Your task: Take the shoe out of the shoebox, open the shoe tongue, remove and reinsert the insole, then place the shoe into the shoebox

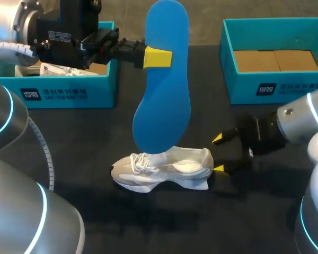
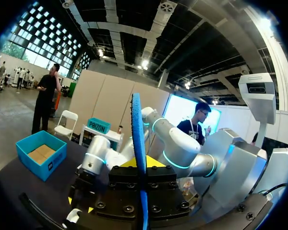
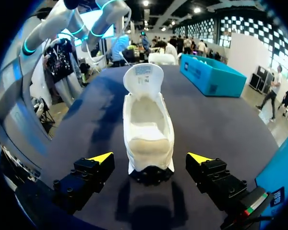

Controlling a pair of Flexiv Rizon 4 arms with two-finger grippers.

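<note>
A white sneaker (image 1: pixel 164 168) lies on the black table, toe to the left, tongue pulled up (image 3: pixel 143 76) and the inside bare. Above it the blue insole (image 1: pixel 161 90) hangs upright, its lower end just over the laces. My left gripper (image 1: pixel 158 57) is shut on the insole's upper part; in the left wrist view the insole (image 2: pixel 138 143) stands edge-on between the yellow tips (image 2: pixel 139 163). My right gripper (image 1: pixel 218 153) is open at the heel. Its fingers (image 3: pixel 103 157) stand on either side of the shoe (image 3: pixel 149 129) without touching it.
A teal shoebox (image 1: pixel 69 92) with another white shoe inside stands at the back left, under my left arm. A second teal box (image 1: pixel 275 84) with a cardboard floor stands at the back right. Bare table lies in front of the shoe.
</note>
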